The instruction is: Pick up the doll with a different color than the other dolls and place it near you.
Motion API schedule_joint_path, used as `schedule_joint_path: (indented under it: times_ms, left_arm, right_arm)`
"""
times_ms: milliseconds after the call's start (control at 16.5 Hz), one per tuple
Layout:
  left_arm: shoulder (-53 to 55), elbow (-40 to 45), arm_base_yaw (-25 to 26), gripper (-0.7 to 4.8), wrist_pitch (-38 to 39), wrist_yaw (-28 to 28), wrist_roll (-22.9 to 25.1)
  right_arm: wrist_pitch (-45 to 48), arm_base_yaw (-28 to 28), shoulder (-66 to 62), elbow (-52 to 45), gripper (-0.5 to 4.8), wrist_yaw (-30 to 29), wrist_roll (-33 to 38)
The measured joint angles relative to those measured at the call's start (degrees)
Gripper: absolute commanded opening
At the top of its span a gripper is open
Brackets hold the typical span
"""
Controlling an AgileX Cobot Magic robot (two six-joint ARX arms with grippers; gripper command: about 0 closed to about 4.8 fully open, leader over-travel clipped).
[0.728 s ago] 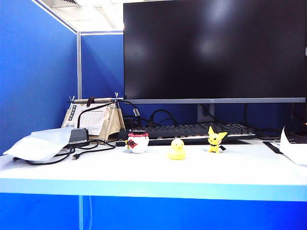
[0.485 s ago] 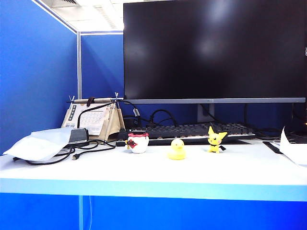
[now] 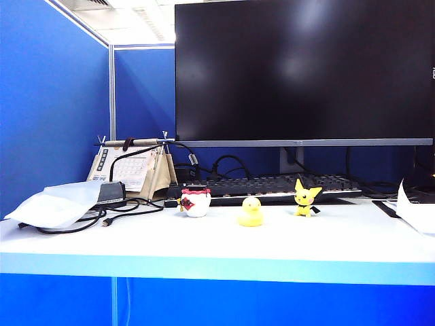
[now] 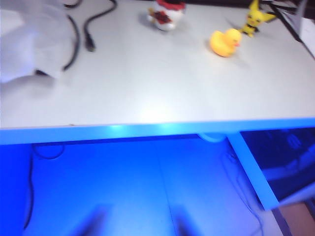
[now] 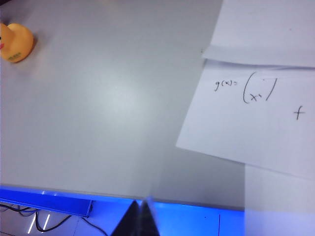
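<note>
The doll with a different color (image 3: 196, 202) is a white rounded figurine with a red rim; it stands on the white table (image 3: 204, 244), left of the row, and shows again in the left wrist view (image 4: 166, 14). The other dolls are a yellow duck (image 3: 251, 212) (image 4: 225, 42) (image 5: 15, 43) and a yellow pointy-eared figure (image 3: 306, 197) (image 4: 256, 18). My left gripper (image 4: 138, 226) hangs in front of and above the table's near edge, its blurred fingers apart and empty. My right gripper (image 5: 142, 219) is at the near edge, fingers together, nothing held. Neither arm shows in the exterior view.
A large dark monitor (image 3: 302, 71) and a keyboard (image 3: 272, 187) stand behind the dolls. A clear plastic bag (image 3: 58, 204), black cables (image 3: 102, 219) and a desk calendar (image 3: 132, 170) fill the left side. Sheets of paper (image 5: 261, 98) lie at the right.
</note>
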State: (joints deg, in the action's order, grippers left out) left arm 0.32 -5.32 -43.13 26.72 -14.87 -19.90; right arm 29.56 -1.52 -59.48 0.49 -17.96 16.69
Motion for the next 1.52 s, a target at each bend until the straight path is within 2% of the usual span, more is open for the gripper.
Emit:
schedule_joint_path:
  times_ms: [61, 121, 243, 364, 425, 607, 789, 1031, 1213, 1395, 1517]
  left_arm:
    - [0.0, 0.04, 0.0, 3.75, -0.37, 2.16, 0.15]
    - [0.0, 0.17, 0.0, 4.79, -1.31, 3.74, 0.22]
    - [0.0, 0.31, 0.02, 4.79, -6.25, 7.06, 1.75]
    - [0.0, 0.22, 0.0, 4.79, -15.91, 7.48, 1.97]
    - [0.0, 0.04, 0.0, 4.79, -17.81, 8.11, 2.1]
    - [1.33, -2.89, 0.0, 4.79, -18.38, 10.71, 2.69]
    - [8.9, -12.13, 0.0, 4.79, -18.91, 13.33, 6.99]
    - [25.99, -23.74, 0.0, 4.79, -26.05, 15.32, 10.56]
    - [40.57, -24.83, 0.02, 4.79, -33.4, 13.94, 14.49]
    - [57.66, -24.76, 0.04, 4.79, -42.97, 7.8, 14.95]
    - [63.76, -26.25, 0.85, 4.79, -44.52, 6.71, 14.97]
  right_arm:
    - [0.0, 0.0, 0.0, 0.0, -0.05, 0.0, 0.0]
    - [0.0, 0.0, 0.0, 0.0, -0.05, 0.0, 0.0]
    - [0.0, 0.0, 0.0, 0.0, -0.05, 0.0, 0.0]
    - [0.0, 0.0, 0.0, 0.0, -0.05, 0.0, 0.0]
    - [0.0, 0.0, 0.0, 0.0, -0.05, 0.0, 0.0]
    - [0.0, 0.0, 0.0, 0.0, -0.05, 0.0, 0.0]
    - [0.0, 0.0, 0.0, 0.0, -0.05, 0.0, 0.0]
    - [0.0, 0.0, 0.0, 0.0, -0.05, -0.02, 0.0]
    - [0.0, 0.0, 0.0, 0.0, -0.05, 0.0, -0.02]
    - [0.0, 0.0, 0.0, 0.0, -0.05, 0.0, 0.0]
    - [0.02, 0.0, 0.0, 0.0, -0.05, 0.02, -0.02]
